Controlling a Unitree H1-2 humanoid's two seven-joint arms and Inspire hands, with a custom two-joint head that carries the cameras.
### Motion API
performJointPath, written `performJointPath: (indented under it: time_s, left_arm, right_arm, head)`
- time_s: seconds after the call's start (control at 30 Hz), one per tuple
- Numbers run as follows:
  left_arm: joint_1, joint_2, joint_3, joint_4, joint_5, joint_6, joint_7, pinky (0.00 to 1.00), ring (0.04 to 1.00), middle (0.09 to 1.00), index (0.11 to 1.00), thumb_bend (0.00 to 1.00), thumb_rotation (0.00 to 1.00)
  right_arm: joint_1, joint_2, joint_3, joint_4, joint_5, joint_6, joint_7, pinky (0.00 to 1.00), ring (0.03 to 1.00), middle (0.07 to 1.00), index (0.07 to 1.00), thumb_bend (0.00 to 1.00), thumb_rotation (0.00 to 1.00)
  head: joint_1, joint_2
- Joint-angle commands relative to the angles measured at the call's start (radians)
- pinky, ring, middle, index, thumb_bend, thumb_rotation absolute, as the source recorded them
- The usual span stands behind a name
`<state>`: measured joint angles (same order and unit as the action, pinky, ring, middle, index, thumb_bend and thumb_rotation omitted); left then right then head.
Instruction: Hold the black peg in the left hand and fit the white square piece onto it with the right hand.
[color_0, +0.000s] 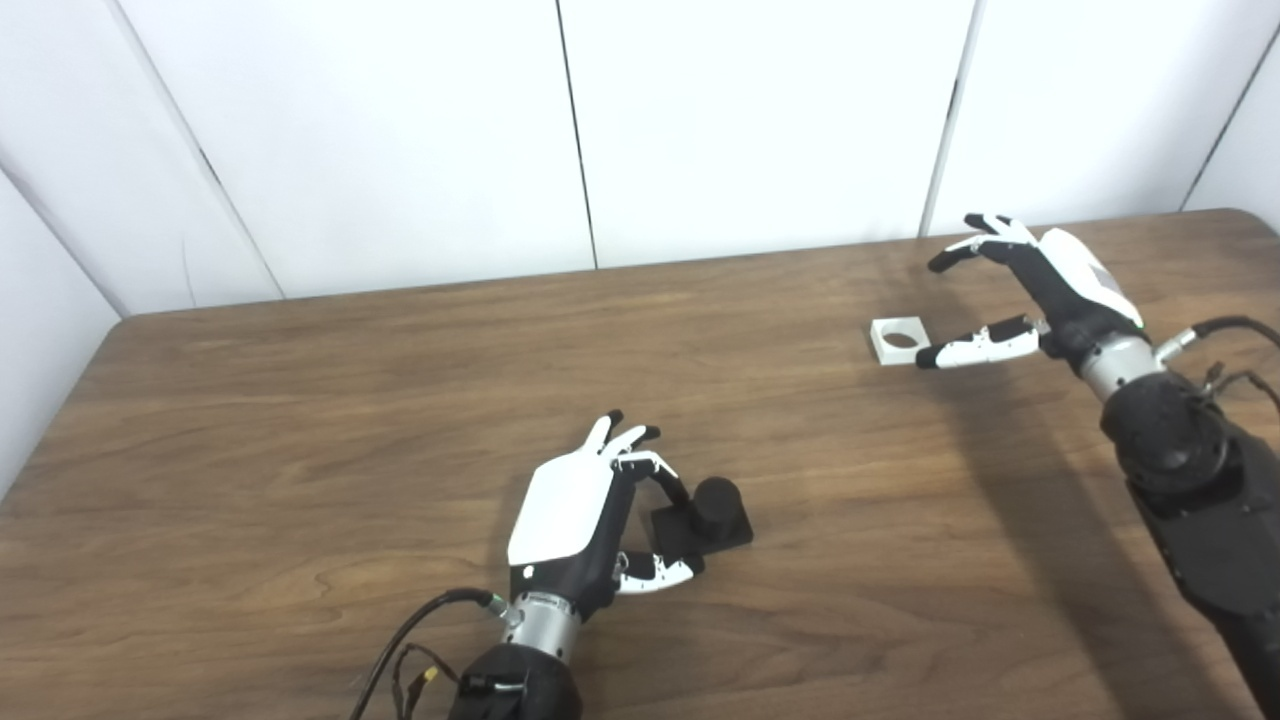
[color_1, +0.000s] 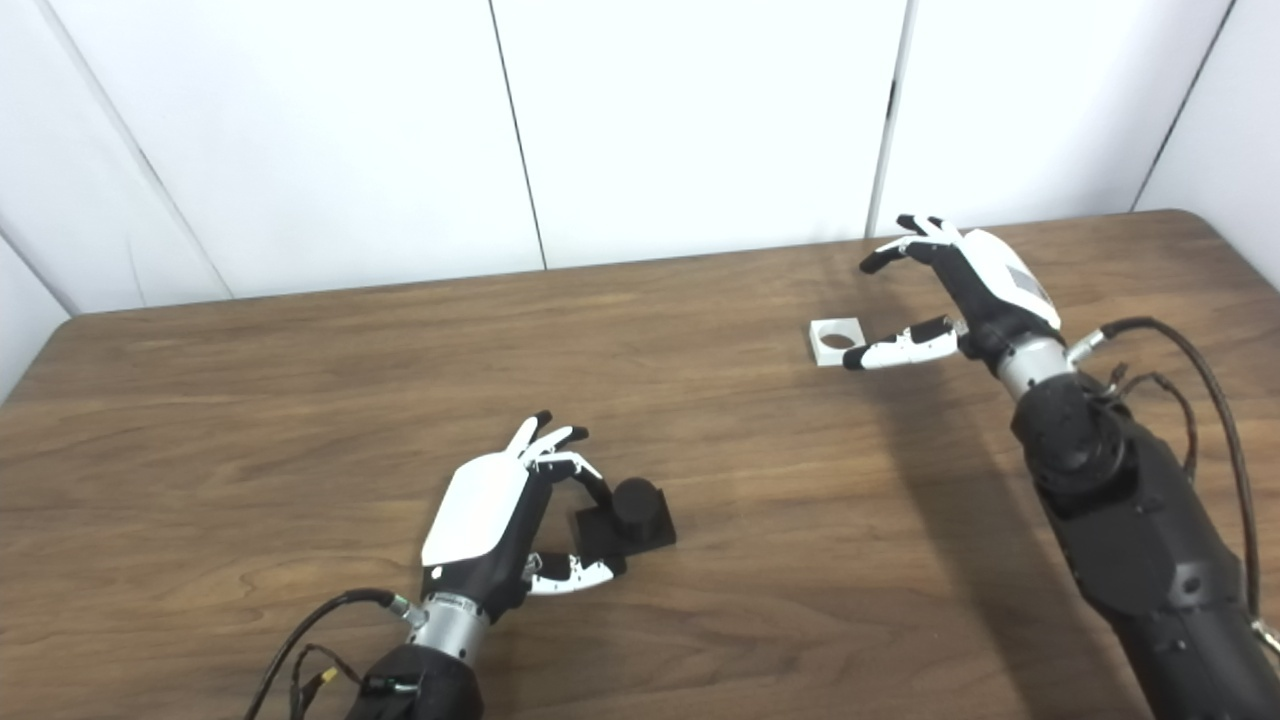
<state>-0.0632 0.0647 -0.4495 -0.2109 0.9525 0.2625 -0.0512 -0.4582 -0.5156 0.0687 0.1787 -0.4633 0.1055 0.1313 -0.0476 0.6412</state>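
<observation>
Brown wooden table (color_0: 300, 450) was seen under both arms. Near front edge, left hand (color_0: 585, 510) was placed just beside black peg (color_0: 712, 512); fingers spread, curled toward its square base, whether touching could not be told. Peg stood upright on table. Farther back at right, right hand (color_0: 1040, 285) was held with fingers apart, thumb tip just beside white square piece (color_0: 899, 340), which lay flat, round hole up.

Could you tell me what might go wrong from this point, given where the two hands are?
1. The right hand is open, its thumb beside the small white square piece with a round hole; closing could push the flat piece away.
2. The left hand reaches the black peg on its square base from one side, not yet gripping; it might slide or tip on the wooden table.
</observation>
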Motion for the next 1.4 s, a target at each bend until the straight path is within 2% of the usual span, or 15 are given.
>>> performJointPath:
  time_s: [0.0,0.23,0.67,0.97,1.2,1.37]
  left_arm:
    - [-0.004,0.001,0.000,-0.001,0.026,0.008,-0.009,0.89,0.989,0.887,0.490,0.51,0.07]
    - [-0.007,-0.003,-0.001,0.006,0.027,0.005,-0.005,0.90,0.994,0.893,0.490,0.51,0.07]
    - [0.002,-0.016,0.004,0.010,0.017,0.013,-0.012,0.88,0.992,0.889,0.490,0.51,0.07]
    - [0.009,-0.037,0.016,0.005,-0.007,0.046,-0.038,0.82,0.988,0.890,0.490,0.51,0.07]
    - [0.011,-0.033,0.023,0.010,-0.022,0.034,-0.033,0.84,0.987,0.886,0.489,0.51,0.07]
    - [0.013,-0.035,0.023,0.004,-0.018,0.050,-0.042,0.84,0.989,0.889,0.490,0.51,0.07]
  right_arm:
    - [-0.078,-0.041,-0.002,-0.008,-0.003,-0.016,0.014,0.95,1.000,0.947,0.709,0.96,0.24]
    - [-0.153,-0.060,0.032,0.078,-0.016,-0.019,0.043,0.95,1.000,0.944,0.704,0.96,0.26]
    - [-0.235,-0.067,0.088,0.193,-0.031,-0.006,0.098,0.96,1.000,0.963,0.716,0.92,0.20]
    - [-0.255,-0.079,0.112,0.213,-0.044,-0.009,0.124,0.97,1.000,0.957,0.717,0.93,0.19]
    - [-0.266,-0.087,0.123,0.229,-0.047,-0.021,0.142,0.96,1.000,0.958,0.715,0.94,0.21]
    - [-0.278,-0.091,0.138,0.230,-0.063,-0.009,0.162,0.95,1.000,0.959,0.710,0.94,0.21]
  head:
    - [-0.001,0.000]
    - [-0.007,-0.003]
    - [-0.009,-0.004]
    - [-0.004,0.000]
    - [-0.017,-0.004]
    - [-0.018,0.001]
